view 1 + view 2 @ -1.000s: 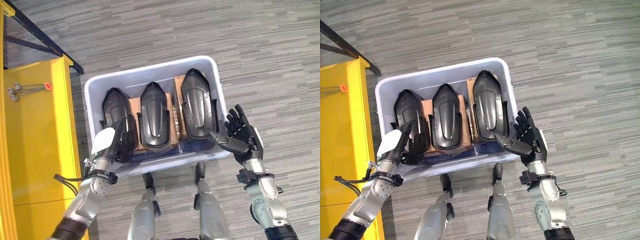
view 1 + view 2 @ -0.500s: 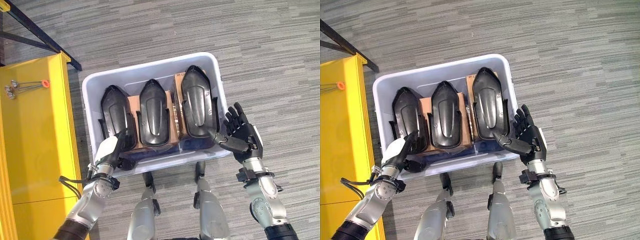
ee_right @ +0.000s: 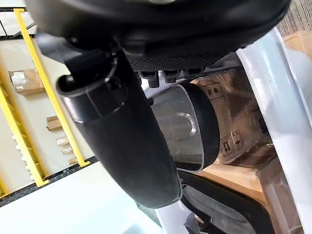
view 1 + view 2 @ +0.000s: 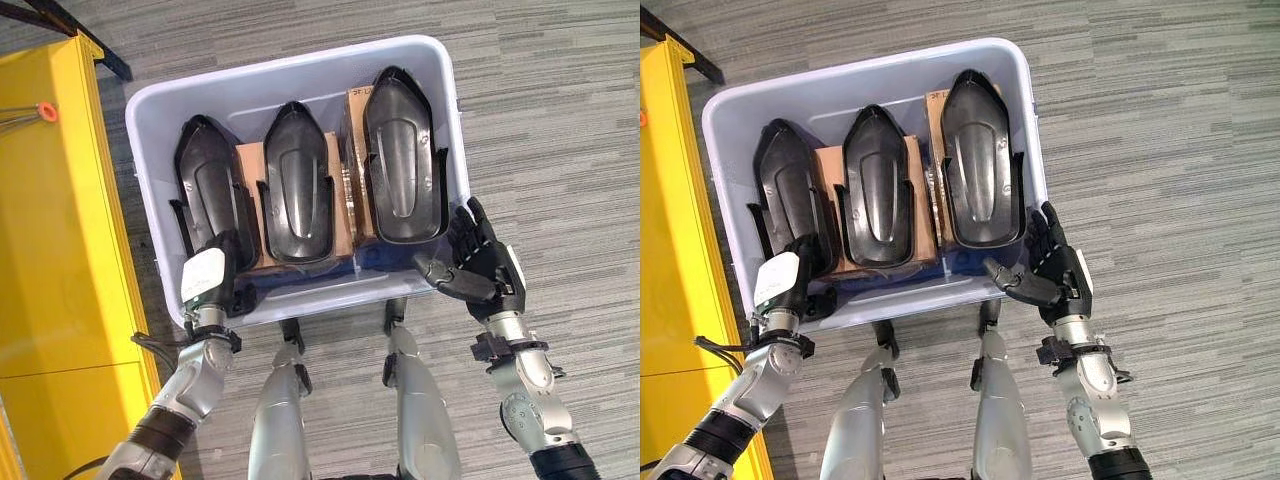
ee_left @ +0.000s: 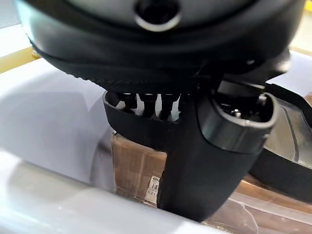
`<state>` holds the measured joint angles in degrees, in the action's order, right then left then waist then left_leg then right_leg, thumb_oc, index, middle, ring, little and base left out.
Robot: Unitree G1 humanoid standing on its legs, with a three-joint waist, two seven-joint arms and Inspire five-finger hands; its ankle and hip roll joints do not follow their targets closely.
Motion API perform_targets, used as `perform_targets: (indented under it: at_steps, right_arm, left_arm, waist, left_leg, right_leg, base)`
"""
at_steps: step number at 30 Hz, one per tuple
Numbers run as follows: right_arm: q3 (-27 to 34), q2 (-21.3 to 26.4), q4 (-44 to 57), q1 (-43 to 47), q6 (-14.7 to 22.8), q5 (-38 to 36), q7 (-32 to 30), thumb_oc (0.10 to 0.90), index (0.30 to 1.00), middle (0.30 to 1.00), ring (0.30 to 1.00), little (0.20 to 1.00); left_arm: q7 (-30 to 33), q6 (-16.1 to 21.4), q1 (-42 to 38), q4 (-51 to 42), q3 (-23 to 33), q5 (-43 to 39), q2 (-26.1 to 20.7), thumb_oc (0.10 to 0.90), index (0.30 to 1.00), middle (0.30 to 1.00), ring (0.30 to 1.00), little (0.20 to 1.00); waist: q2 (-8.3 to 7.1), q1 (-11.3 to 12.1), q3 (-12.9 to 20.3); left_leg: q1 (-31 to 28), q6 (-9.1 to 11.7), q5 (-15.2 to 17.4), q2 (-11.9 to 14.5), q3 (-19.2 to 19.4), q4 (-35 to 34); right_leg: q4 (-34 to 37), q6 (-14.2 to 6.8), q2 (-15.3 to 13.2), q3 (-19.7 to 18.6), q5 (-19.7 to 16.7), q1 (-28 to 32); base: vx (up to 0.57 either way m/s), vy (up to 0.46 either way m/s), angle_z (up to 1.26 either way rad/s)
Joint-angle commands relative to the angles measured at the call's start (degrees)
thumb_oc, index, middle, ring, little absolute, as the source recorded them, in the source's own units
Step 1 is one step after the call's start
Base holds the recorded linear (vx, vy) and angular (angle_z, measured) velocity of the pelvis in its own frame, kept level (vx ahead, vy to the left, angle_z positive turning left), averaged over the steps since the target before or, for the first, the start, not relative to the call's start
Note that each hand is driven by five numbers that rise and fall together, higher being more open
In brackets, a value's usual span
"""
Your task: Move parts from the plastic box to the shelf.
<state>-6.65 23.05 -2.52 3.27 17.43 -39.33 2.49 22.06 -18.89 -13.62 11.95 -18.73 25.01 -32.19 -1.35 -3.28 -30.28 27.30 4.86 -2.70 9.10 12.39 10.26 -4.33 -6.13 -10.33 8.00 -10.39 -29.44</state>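
Left hand [image 4: 208,285] had shifted onto the plastic box's [image 4: 150,180] near-left corner since a second earlier, fingers reaching inside against the leftmost of three black parts [image 4: 208,195]; whether they gripped could not be told. Right hand [image 4: 478,270] stayed at the box's near-right corner, fingers straight and spread against its wall, holding nothing.

Three parts [image 4: 296,180] stand side by side in the plastic box [image 4: 300,65], shelf [image 4: 60,220] left.
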Motion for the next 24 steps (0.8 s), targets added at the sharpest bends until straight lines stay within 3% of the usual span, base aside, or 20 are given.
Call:
perform_targets:
  at_steps: [1,6,7,8,12,13,14,15,16,17,21,22,23,24]
  right_arm:
    - [1.4,1.3,7.0,2.1,5.9,-2.0,0.4,0.9,1.0,1.0,1.0,1.0]
    - [1.0,1.6,6.7,1.9,5.3,-2.5,0.8,0.9,1.0,1.0,1.0,1.0]
    - [1.0,1.7,6.8,2.2,5.3,-2.5,0.7,0.9,1.0,1.0,1.0,1.0]
    - [0.6,1.8,6.5,2.0,5.5,-2.7,0.8,0.9,1.0,1.0,1.0,1.0]
    - [0.5,1.8,6.5,1.4,6.0,-2.7,1.0,0.9,1.0,1.0,1.0,1.0]
    - [0.7,1.7,6.6,1.3,6.3,-2.3,1.2,0.9,1.0,1.0,1.0,1.0]
    - [1.1,1.9,6.7,1.7,6.5,-2.4,1.4,0.9,1.0,1.0,1.0,1.0]
    - [1.1,2.2,6.8,1.4,6.4,-2.6,1.4,0.9,1.0,1.0,1.0,1.0]
    - [1.0,2.4,7.1,1.8,6.2,-2.4,1.1,0.9,1.0,1.0,1.0,1.0]
    - [0.9,2.4,7.1,1.5,6.2,-2.5,1.1,0.9,1.0,1.0,1.0,1.0]
    - [0.8,2.5,7.2,1.4,5.7,-2.4,0.6,0.9,1.0,1.0,1.0,1.0]
    - [0.9,2.5,7.1,1.4,5.6,-2.7,0.7,0.9,1.0,1.0,1.0,1.0]
    - [1.1,2.3,7.2,1.4,5.7,-2.6,0.8,0.9,1.0,1.0,1.0,1.0]
    - [1.0,2.2,7.1,0.9,5.7,-2.7,1.0,0.9,1.0,1.0,1.0,1.0]
  left_arm:
    - [-0.3,-0.5,0.5,2.8,-0.4,-2.4,0.0,0.9,1.0,1.0,1.0,1.0]
    - [-1.7,-2.1,-1.2,5.0,-2.1,-1.7,0.7,0.9,1.0,1.0,1.0,1.0]
    - [-1.5,-2.1,-1.6,5.1,-2.1,-1.9,0.7,0.9,1.0,1.0,1.0,1.0]
    - [-0.5,-1.9,-2.6,6.5,-3.1,-3.3,1.4,0.4,0.3,0.3,0.3,0.3]
    - [-0.4,0.3,-1.7,7.1,-3.1,-6.3,2.1,0.4,0.3,0.3,0.3,0.3]
    - [-2.8,3.2,-1.5,7.1,-2.9,-5.3,2.2,0.4,0.3,0.3,0.3,0.3]
    - [-3.8,3.0,-1.9,6.5,-3.1,-4.6,1.8,0.4,0.3,0.3,0.3,0.3]
    - [-4.3,2.7,-1.5,6.4,-3.7,-5.8,1.6,0.4,0.3,0.3,0.3,0.3]
    - [-4.1,3.1,-2.0,6.8,-4.0,-7.3,1.7,0.4,0.3,0.3,0.3,0.3]
    - [-3.7,3.5,-1.6,7.0,-4.3,-8.0,1.8,0.4,0.3,0.3,0.3,0.3]
    - [-1.6,6.2,-1.7,8.1,-4.2,-10.9,2.2,0.4,0.3,0.3,0.3,0.3]
    - [-0.8,8.6,-1.7,8.1,-3.9,-12.8,2.4,0.4,0.3,0.3,0.3,0.3]
    - [-0.7,9.2,-1.8,7.6,-3.2,-15.1,2.7,0.4,0.3,0.3,0.3,0.3]
    - [-0.7,9.4,-1.3,7.6,-3.2,-15.9,2.8,0.4,0.3,0.3,0.3,0.3]
  waist:
    - [-1.14,-1.3,0.5]
    - [-1.41,-1.8,0.5]
    - [-1.48,-1.9,0.5]
    - [-1.63,-2.3,0.5]
    - [-1.44,-2.3,0.5]
    - [-1.36,-2.2,0.5]
    - [-1.38,-2.4,0.5]
    - [-1.23,-2.4,0.5]
    - [-1.33,-2.6,0.5]
    - [-1.28,-2.5,0.5]
    - [-1.37,-2.7,0.5]
    - [-1.4,-2.7,0.5]
    - [-1.47,-2.8,0.5]
    - [-1.37,-2.7,0.5]
  left_leg:
    - [4.6,-3.5,3.5,-5.8,3.5,4.7]
    - [7.0,-3.1,6.0,-5.3,2.6,8.6]
    - [8.2,-3.6,4.8,-5.2,3.2,8.6]
    - [9.7,-3.6,5.3,-4.9,3.1,10.3]
    - [8.4,-3.2,7.1,-4.9,2.5,11.1]
    - [8.1,-3.3,7.2,-5.0,2.4,11.2]
    - [9.3,-3.7,5.7,-4.9,3.1,11.0]
    - [8.1,-3.2,7.1,-5.0,2.4,11.3]
    - [8.9,-3.6,5.7,-4.9,3.2,11.0]
    - [7.8,-3.1,7.1,-4.9,2.5,11.4]
    - [7.7,-3.3,7.3,-4.6,2.6,11.6]
    - [7.8,-3.3,7.1,-4.6,2.5,11.6]
    - [8.7,-3.8,5.6,-4.5,3.1,11.0]
    - [7.6,-3.3,7.0,-4.6,2.5,11.2]
  right_leg:
    - [-10.5,0.1,4.2,3.0,10.7,-2.6]
    - [-13.3,-0.1,4.0,2.5,12.5,-4.5]
    - [-13.1,0.4,3.9,2.9,11.3,-5.7]
    - [-14.0,0.6,3.8,2.5,11.4,-7.1]
    - [-14.6,0.1,3.7,2.2,12.8,-5.7]
    - [-14.6,0.0,3.6,2.2,12.8,-5.5]
    - [-14.2,0.6,3.4,2.5,11.4,-6.6]
    - [-14.6,0.1,3.5,2.1,12.6,-5.4]
    - [-14.2,0.6,3.4,2.4,11.3,-6.3]
    - [-14.6,0.1,3.5,2.0,12.6,-5.2]
    - [-14.9,0.1,3.6,1.9,12.7,-5.2]
    - [-14.9,0.2,3.7,1.8,12.6,-5.4]
    - [-14.5,0.8,3.7,2.1,11.4,-6.4]
    - [-14.9,0.3,3.8,1.8,12.7,-5.3]
  base:
    - [0.0,0.0,0.0]
    - [0.03,0.0,0.0]
    - [-0.05,-0.019,-0.03]
    - [0.0,0.0,0.0]
    - [0.05,0.008,-0.03]
    - [-0.05,-0.004,-0.01]
    - [0.0,0.0,0.0]
    - [-0.05,0.009,0.04]
    - [0.09,0.027,0.03]
    - [0.0,0.0,0.0]
    - [0.02,0.004,0.0]
    - [-0.06,-0.023,0.01]
    - [0.0,0.0,0.0]
    - [-0.07,-0.021,0.01]
